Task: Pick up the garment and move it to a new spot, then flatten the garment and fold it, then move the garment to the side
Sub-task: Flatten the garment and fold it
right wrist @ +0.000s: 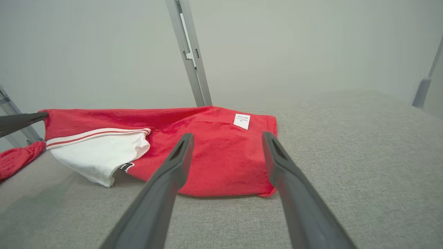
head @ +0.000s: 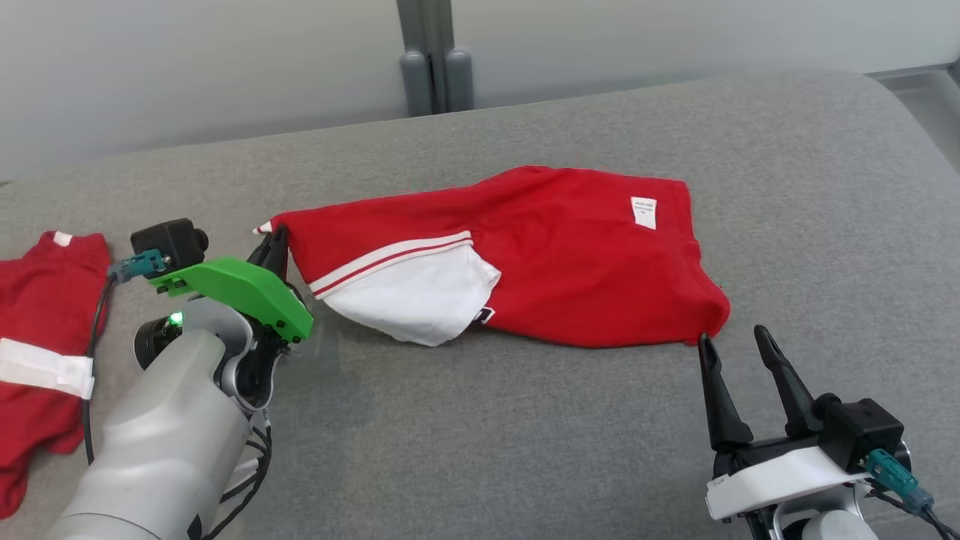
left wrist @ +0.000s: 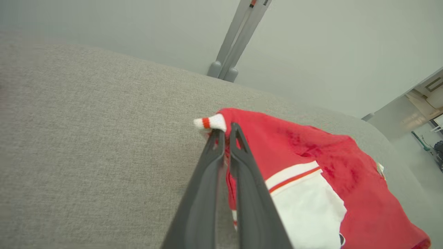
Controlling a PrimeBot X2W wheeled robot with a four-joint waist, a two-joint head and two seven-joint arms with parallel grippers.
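Left gripper [head: 277, 238] pinches garment [head: 592, 262]; spread right gripper [head: 731, 334] perhaps touches its hem.

The garment [head: 540, 255] lies on the counter [head: 465, 435], stretched between the two claws. Its left corner is pinched in the left claw [head: 274, 238], and its near right corner lies just ahead of the right claw [head: 733, 336], whose fingers stand wide apart. A second garment [head: 45, 330] lies on the counter to the left of the left claw. A post [head: 435, 60] stands behind the counter, beyond both claws.
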